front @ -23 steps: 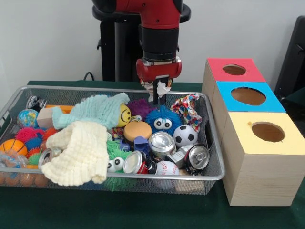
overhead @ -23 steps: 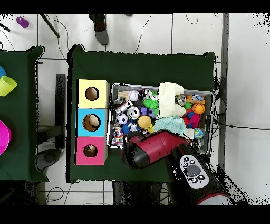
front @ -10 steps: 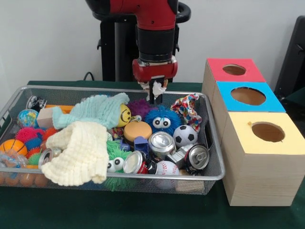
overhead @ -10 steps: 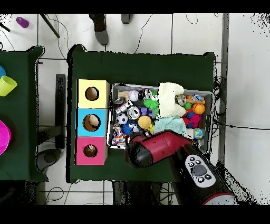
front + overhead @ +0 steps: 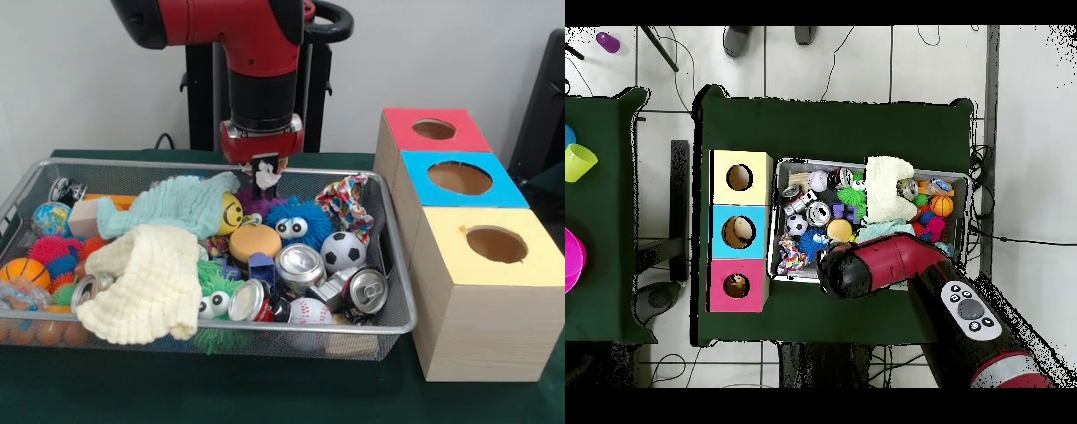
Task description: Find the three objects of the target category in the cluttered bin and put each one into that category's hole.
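**A:** ok so where's the pincer (image 5: pixel 264 183) right now? From the front it hangs over the back edge of the wire bin (image 5: pixel 395 291), low, tips about level with the rim.

**B:** yep, and it's shut with nothing visible between the tips; a small white crumpled scrap (image 5: pixel 267 175) is stuck to it above them. Can't tell what the scrap actually is. In the overhead view the red arm (image 5: pixel 883 268) covers the pincer completely, so the front view is all we get.

**A:** what's directly under it?

**B:** a purple fuzzy ball (image 5: pixel 252 201), mostly hidden. Just in front of the pincer and a bit right sits the blue fuzzy ball with googly eyes (image 5: pixel 298 221). Left of the pincer there's the mint green cloth (image 5: pixel 168 204) with a yellow smiley ball (image 5: pixel 231 213) peeking out beside it.

**A:** and the cans?

**B:** further forward from the pincer, toward the bin's near edge: one upright silver can (image 5: pixel 300 264), two more lying down, one of them next to the baseball (image 5: pixel 309 310). The soccer ball (image 5: pixel 342 251) is right of that, and the patterned cloth (image 5: pixel 348 203) lies right of the pincer.

**A:** boxes?

**B:** well off to the pincer's right, outside the bin, on the green surface (image 5: pixel 265 397): red box (image 5: pixel 422 132), blue box (image 5: pixel 459 181), yellow box (image 5: pixel 494 283), each with a round hole on top.
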Robot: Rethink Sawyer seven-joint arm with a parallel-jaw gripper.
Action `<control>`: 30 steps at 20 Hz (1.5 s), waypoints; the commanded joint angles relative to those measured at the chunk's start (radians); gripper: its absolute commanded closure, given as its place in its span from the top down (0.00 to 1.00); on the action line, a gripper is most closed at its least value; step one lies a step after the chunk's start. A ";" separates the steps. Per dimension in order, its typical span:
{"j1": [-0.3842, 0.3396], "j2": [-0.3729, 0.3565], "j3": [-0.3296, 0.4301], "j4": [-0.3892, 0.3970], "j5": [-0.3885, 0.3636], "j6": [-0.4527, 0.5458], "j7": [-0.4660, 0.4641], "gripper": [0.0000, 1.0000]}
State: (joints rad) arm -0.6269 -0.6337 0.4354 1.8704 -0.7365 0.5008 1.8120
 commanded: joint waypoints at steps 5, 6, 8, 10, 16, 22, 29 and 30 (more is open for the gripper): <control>-0.035 0.059 0.149 -0.146 -0.020 0.126 -0.250 0.00; -0.035 0.056 0.151 -0.146 -0.019 0.131 -0.250 0.00; -0.037 0.049 0.159 -0.150 -0.015 0.147 -0.257 0.00; -0.042 0.048 0.168 -0.161 -0.008 0.168 -0.273 0.00; -0.055 0.079 0.195 -0.212 -0.010 0.216 -0.316 0.00; -0.051 -0.033 0.196 -0.102 0.027 0.232 -0.217 0.00; -0.065 -0.342 0.209 0.112 0.184 0.332 -0.155 0.00; -0.083 -0.400 0.228 0.150 0.207 0.309 -0.169 0.00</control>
State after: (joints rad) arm -0.6718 -0.7666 0.5955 1.8591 -0.6403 0.6772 1.8120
